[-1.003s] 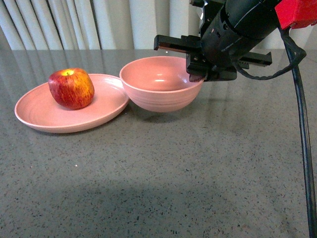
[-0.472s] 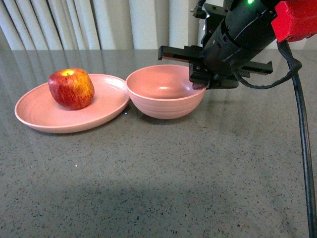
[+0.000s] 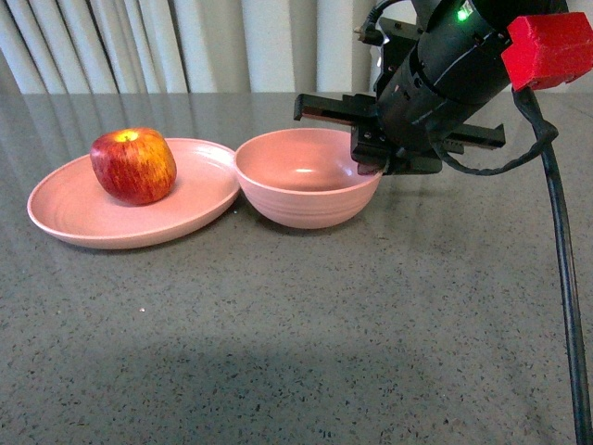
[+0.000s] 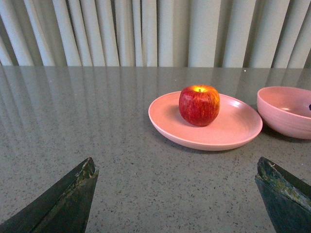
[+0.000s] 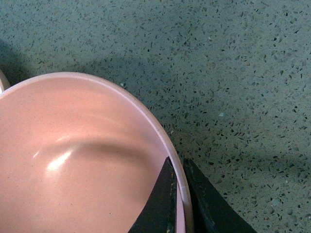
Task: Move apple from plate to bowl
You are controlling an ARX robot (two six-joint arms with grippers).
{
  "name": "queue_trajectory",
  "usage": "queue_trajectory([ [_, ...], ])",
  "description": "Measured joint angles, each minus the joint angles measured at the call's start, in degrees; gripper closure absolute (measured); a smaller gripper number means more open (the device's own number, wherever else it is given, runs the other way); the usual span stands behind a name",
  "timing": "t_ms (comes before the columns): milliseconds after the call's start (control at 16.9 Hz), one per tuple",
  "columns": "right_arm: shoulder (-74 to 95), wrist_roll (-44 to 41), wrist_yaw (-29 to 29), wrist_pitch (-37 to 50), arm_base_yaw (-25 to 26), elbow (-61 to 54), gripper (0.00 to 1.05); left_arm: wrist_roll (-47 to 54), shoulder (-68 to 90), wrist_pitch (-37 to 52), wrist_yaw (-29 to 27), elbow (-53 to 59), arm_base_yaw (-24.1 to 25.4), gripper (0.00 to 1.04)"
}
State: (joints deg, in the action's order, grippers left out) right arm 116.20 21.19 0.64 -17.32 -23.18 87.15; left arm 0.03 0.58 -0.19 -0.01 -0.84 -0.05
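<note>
Round red apple with yellow streaks (image 3: 134,165) sits upright, stem dimple up, on the wide shallow matte pink plate (image 3: 65,209), left of the plate's middle. The plate lies on the grey speckled stone tabletop (image 3: 324,324), toward the far left part, closer to the far edge than the near edge. Pleated pale curtain (image 3: 185,46) hangs behind the far edge.

Deep round matte pink bowl (image 3: 296,199) stands just right of the plate, near the middle of the far edge. Rims are touching or nearly so, cannot tell which. The bowl has nothing in it.

The right gripper (image 3: 371,162) is at the bowl's right rim. In the right wrist view its dark fingers (image 5: 163,204) straddle that rim, one inside the wall and one outside, jaws pinched on the bowl. The black right arm with a red block comes in from the upper right.

The left gripper (image 4: 175,162) is low over bare tabletop, well apart from the plate, jaws wide apart, holding nothing. Its camera faces the apple, plate and bowl edge.
</note>
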Motion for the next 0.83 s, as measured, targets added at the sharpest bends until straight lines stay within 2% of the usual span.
queue_trajectory([
  [177,0.0,0.04,0.0,0.0,0.0,0.0,0.99,0.0,0.0,0.0,0.0,0.0,0.0,0.07],
  [472,0.02,0.24,-0.9,1.01,-0.07,0.0,0.51,0.0,0.0,-0.02,0.0,0.0,0.0,0.07],
  [708,-0.02,0.46,-0.42,1.01,0.07,0.02,0.18,0.0,0.0,-0.02,0.0,0.0,0.0,0.07],
  [826,-1.05,0.85,-0.61,1.57,0.35,-0.04,0.05,0.0,0.0,-0.02,0.0,0.0,0.0,0.07],
])
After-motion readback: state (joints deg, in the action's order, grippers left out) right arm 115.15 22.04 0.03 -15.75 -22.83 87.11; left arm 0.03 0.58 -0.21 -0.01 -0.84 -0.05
